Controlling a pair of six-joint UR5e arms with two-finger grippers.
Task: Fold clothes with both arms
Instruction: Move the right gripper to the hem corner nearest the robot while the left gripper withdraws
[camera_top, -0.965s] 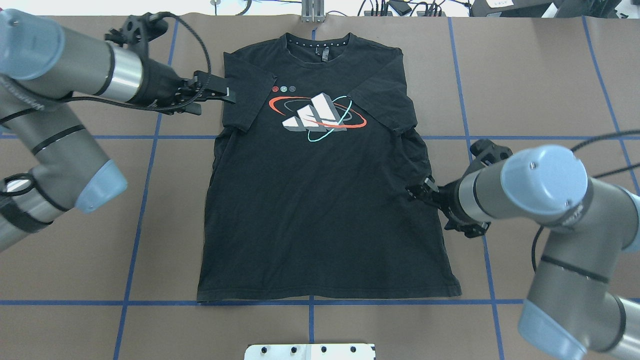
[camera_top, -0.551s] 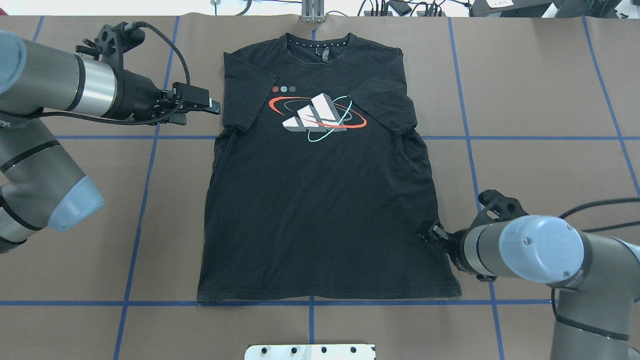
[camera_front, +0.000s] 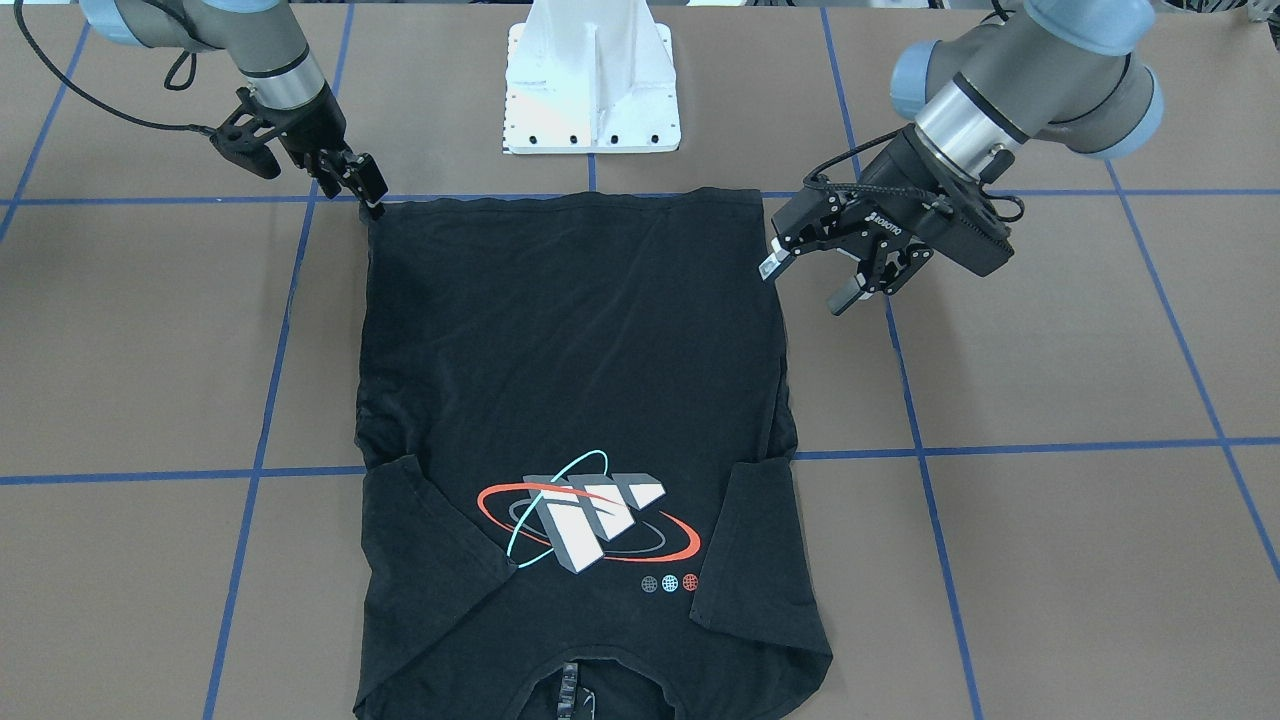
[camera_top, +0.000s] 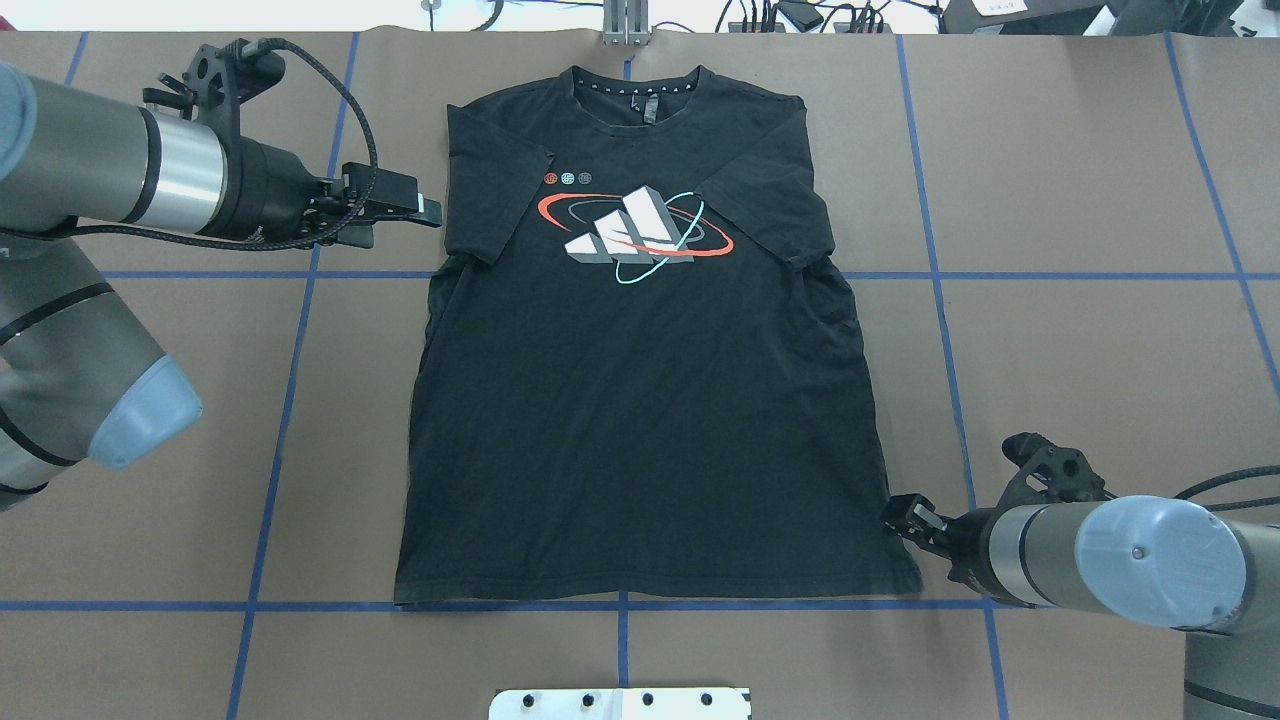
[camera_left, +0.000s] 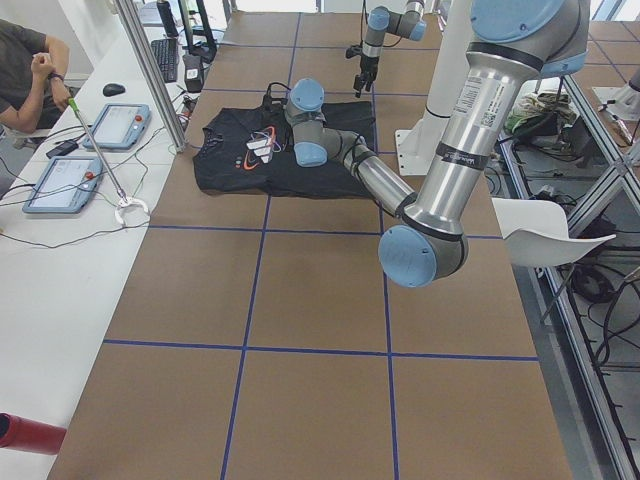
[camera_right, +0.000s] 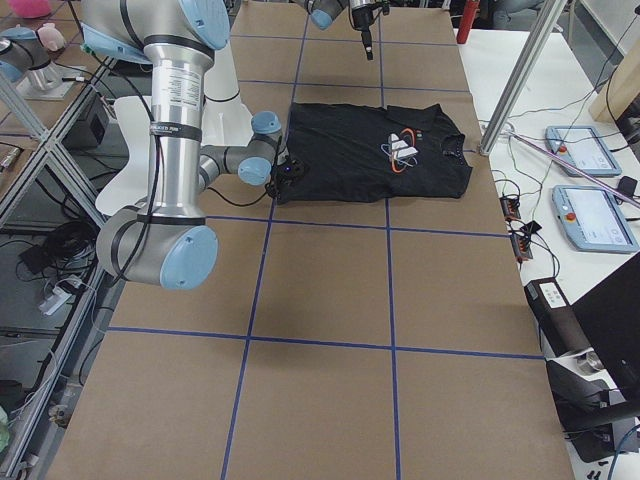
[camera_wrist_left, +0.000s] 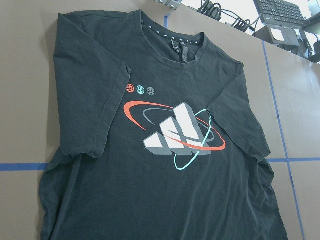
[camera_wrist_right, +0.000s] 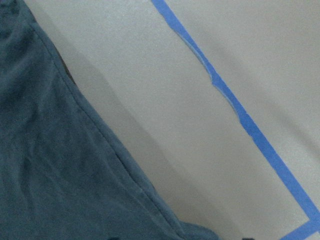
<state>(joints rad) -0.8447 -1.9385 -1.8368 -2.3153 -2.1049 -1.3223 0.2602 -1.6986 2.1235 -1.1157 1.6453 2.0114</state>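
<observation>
Front-facing view: the black T-shirt (camera_front: 570, 330) lies flat on the brown table (camera_front: 1050, 350), print side up, both sleeves folded in beside the orbit logo (camera_front: 585, 510). The left gripper (camera_front: 805, 285) hangs just off the shirt's side edge, fingers spread wide and holding nothing. The right gripper (camera_front: 368, 190) points at the shirt's opposite hem corner, fingers spread; whether it touches the cloth cannot be told.

Overhead view: the left gripper (camera_top: 425, 212) sits beside the T-shirt's (camera_top: 640, 420) folded sleeve. The right gripper (camera_top: 905, 515) is at the shirt's other side edge, near the hem.

Exterior left view: the T-shirt (camera_left: 240, 160) lies beyond the near left arm (camera_left: 460, 130).

Exterior right view: the T-shirt (camera_right: 350, 150) lies just past the right arm (camera_right: 175, 110).

Left wrist view: the T-shirt's (camera_wrist_left: 150, 200) collar and logo (camera_wrist_left: 175, 132) are seen from above.

Right wrist view: the T-shirt's (camera_wrist_right: 50, 175) hemmed edge runs across bare table near a blue tape line (camera_wrist_right: 240, 115).
</observation>
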